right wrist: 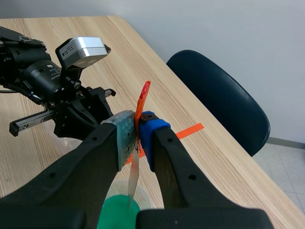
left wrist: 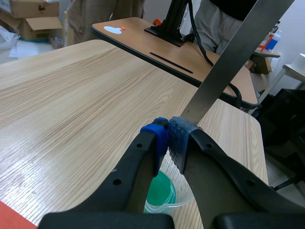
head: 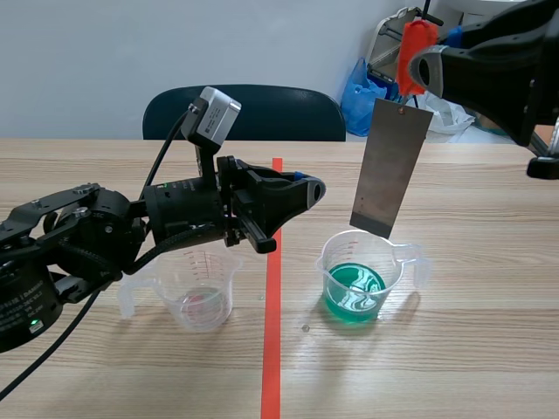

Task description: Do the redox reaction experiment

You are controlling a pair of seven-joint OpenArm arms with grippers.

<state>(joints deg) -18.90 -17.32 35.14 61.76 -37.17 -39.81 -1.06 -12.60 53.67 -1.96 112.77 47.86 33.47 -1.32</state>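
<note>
A grey metal plate (head: 391, 166) hangs upright from an orange clip (head: 416, 45), and my right gripper (head: 423, 65) is shut on that clip high at the right. The plate's lower edge is just over the rim of a clear beaker of green liquid (head: 356, 288). In the right wrist view the clip (right wrist: 142, 101) sits between my pads (right wrist: 125, 136), with the plate (right wrist: 134, 177) edge-on over the green liquid (right wrist: 118, 213). My left gripper (head: 307, 190) is shut on nothing, just left of the plate. In its own view the left gripper (left wrist: 167, 139) points at the plate (left wrist: 228, 62), above the green beaker (left wrist: 163, 192).
A second clear beaker (head: 199, 295) with a faint pink trace stands left of the red tape line (head: 272, 349), under my left arm. A dark blue chair (head: 262, 112) stands behind the table. Another table with a stand (left wrist: 171, 21) lies beyond the table's edge.
</note>
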